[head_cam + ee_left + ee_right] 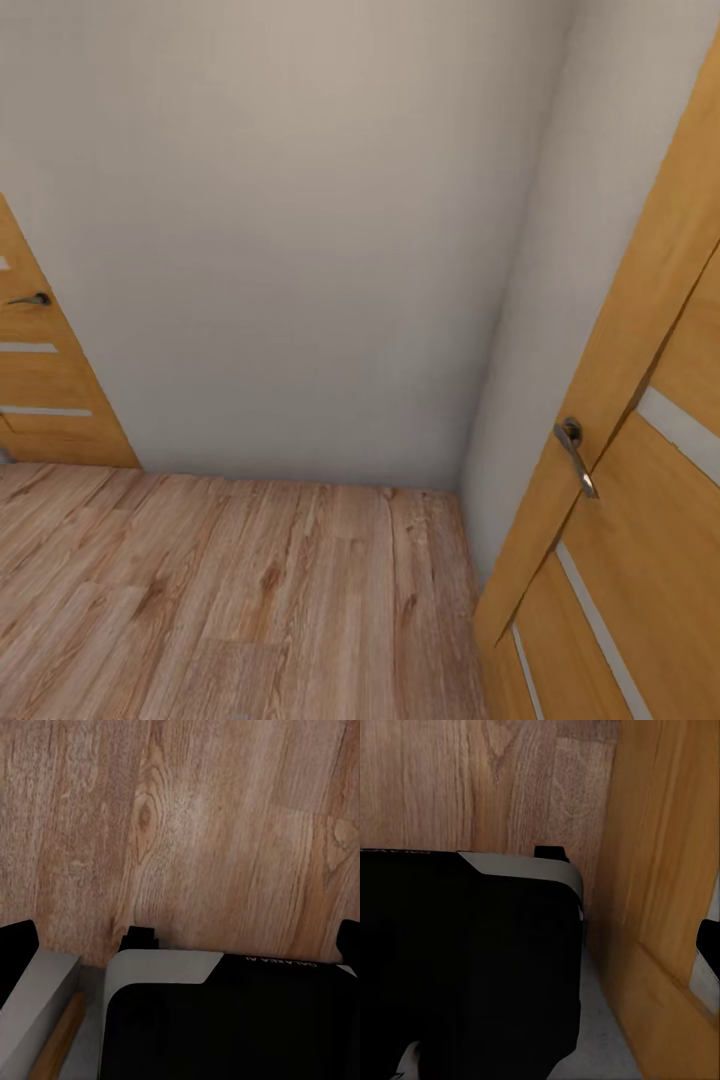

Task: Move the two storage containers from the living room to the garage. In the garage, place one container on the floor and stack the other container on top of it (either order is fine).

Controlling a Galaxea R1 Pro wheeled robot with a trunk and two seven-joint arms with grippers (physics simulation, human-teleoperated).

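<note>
Looking down from the head camera, nearest is a light wood plank floor [230,600] whose boards run away toward a plain white wall [300,230], so this is a wood-floored part of the house rather than a concrete one. At the right edge, an orange-brown wooden door with pale inset strips [640,520] stands ajar and leaning into the picture, cut off by the frame at top and bottom; a curved metal lever handle [575,455] sits on its left edge. Farther back at the left, a second orange-brown wooden door with pale strips [40,390] is flush with the wall, only its right part in frame, with a small dark lever handle [30,299].

In the left wrist view, the robot's black and grey base [225,1020] hides the lower half, with plank floor [187,825] beyond it. Dark shapes at the two side edges may be fingertips, but they are cut off, so I cannot tell whether the left gripper is wide or narrow.

In the right wrist view, the same black body [465,960] blocks most of the frame, with the orange-brown door face [660,870] just beside it and floor [472,780] behind. A dark sliver at the edge is too cropped to read, so the right gripper's opening cannot be told either.
</note>
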